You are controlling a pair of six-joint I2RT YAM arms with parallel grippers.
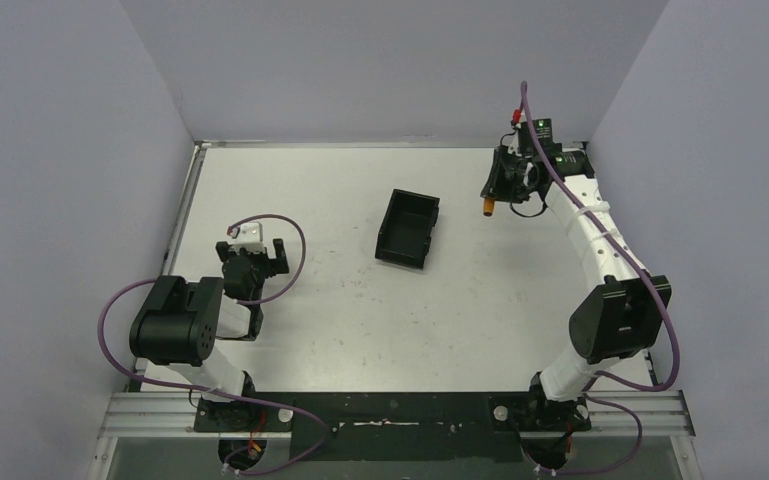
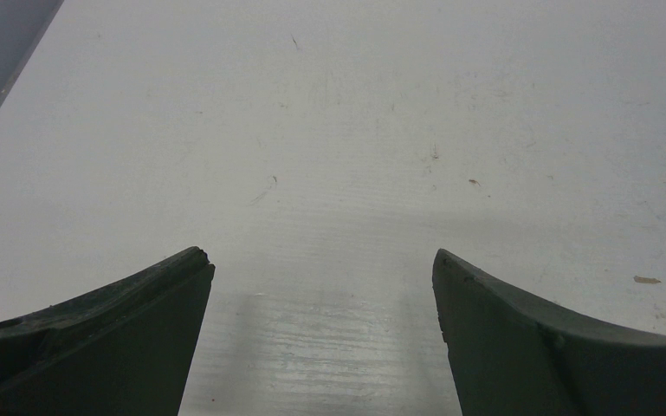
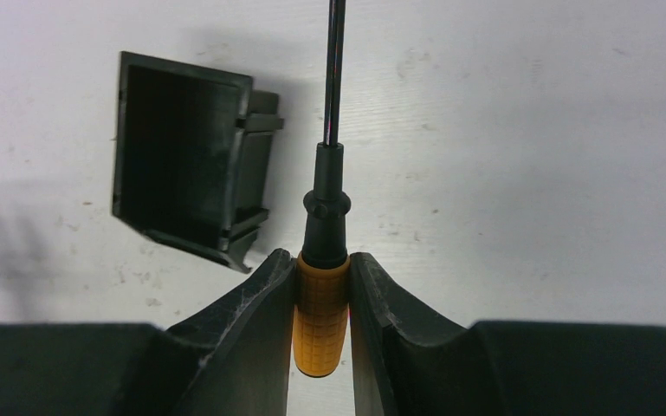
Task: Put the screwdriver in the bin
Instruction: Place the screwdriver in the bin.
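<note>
Near left: left end effector (image 1: 260,258) sits low over the tabletop (image 1: 360,320), jaws wide apart, nothing between them (its wrist view shows only scuffed white surface with faint scratches). Looks idle, no part in the task as far as I can judge.

Middle: bin (image 1: 407,228) stands upright on the tabletop, open top, empty. Black moulded plastic, rectangular, sloped walls, stepped clip-like ribs on one outer side.

Far right: right end effector (image 1: 505,185) looks raised off the tabletop and is clamped tight on the screwdriver (image 1: 488,207). In the wrist view the dark, matte fingers squeeze the handle (image 3: 321,321) from both sides. The handle is orange, stubby, with a cross-hatched grip. A black collar comes next, then a thin dark metal shaft (image 3: 335,69) runs out of frame.

Screwdriver is held in the air, well apart from the bin, to its right in the top view.

Progress: pick looks done, roughly halfway. Left: carry it over the bin, lower it in, release.
</note>
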